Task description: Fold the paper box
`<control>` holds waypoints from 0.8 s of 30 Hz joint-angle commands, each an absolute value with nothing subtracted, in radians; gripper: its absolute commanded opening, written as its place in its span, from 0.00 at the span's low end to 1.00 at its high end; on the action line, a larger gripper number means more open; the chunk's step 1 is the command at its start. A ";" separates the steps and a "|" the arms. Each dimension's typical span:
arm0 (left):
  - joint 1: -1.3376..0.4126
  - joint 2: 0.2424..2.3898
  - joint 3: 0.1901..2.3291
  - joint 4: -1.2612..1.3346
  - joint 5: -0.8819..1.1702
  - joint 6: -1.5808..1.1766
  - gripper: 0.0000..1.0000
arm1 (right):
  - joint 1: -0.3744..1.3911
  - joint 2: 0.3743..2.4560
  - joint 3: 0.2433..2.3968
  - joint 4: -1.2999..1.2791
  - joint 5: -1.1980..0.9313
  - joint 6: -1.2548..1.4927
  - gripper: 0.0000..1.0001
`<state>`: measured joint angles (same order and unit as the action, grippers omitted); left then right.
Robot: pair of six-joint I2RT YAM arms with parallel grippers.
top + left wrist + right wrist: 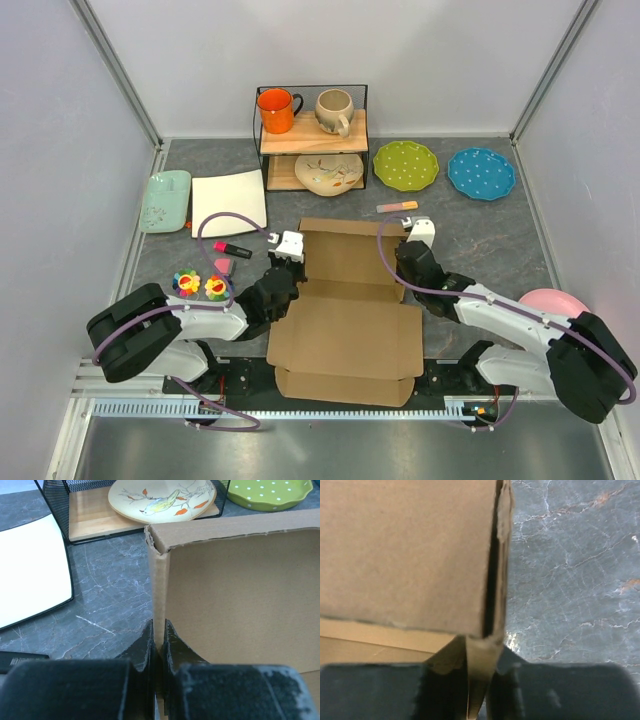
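while the paper box (345, 340) lies at the lower centre of the top view, its lid panel flat nearest the bottom edge and its tray half beyond, the step in hand looks like standing up the two side walls. the left gripper (158, 632) is clamped on the left wall's upper edge. the right gripper (470, 664) straddles the doubled right wall, but whether it presses i cannot tell. both walls should likely be held square to the back wall, with the inner flaps tucked evenly, not crushed. tabs and slots are hidden. the right wrist view is blurred, its fingers barely readable.
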<state>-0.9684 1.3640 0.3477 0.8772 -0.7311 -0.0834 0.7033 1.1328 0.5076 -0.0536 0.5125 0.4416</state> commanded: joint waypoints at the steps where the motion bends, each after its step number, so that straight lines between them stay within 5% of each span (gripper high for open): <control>1: -0.977 1.336 0.374 0.862 -0.756 -0.095 0.02 | 0.706 1.164 0.517 -0.103 0.472 0.462 0.04; 6: -0.979 1.332 0.388 0.815 -0.779 -0.138 0.02 | 0.710 1.154 0.520 -0.104 0.517 0.466 0.00; 15: -0.979 1.278 0.413 0.620 -0.742 -0.213 0.29 | 0.713 1.074 0.528 -0.008 0.598 0.404 0.00; 22: -0.976 1.345 0.391 0.669 -0.710 -0.224 0.29 | 0.713 1.134 0.566 0.080 0.572 0.391 0.00; 24: -0.977 1.371 0.394 0.699 -0.680 -0.212 0.09 | 0.713 1.152 0.575 0.078 0.568 0.394 0.00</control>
<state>-0.9737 1.3224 0.3985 0.6415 -0.7189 -0.1894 0.7109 1.1286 0.5152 -0.0055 0.5728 0.3946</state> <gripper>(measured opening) 0.216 0.070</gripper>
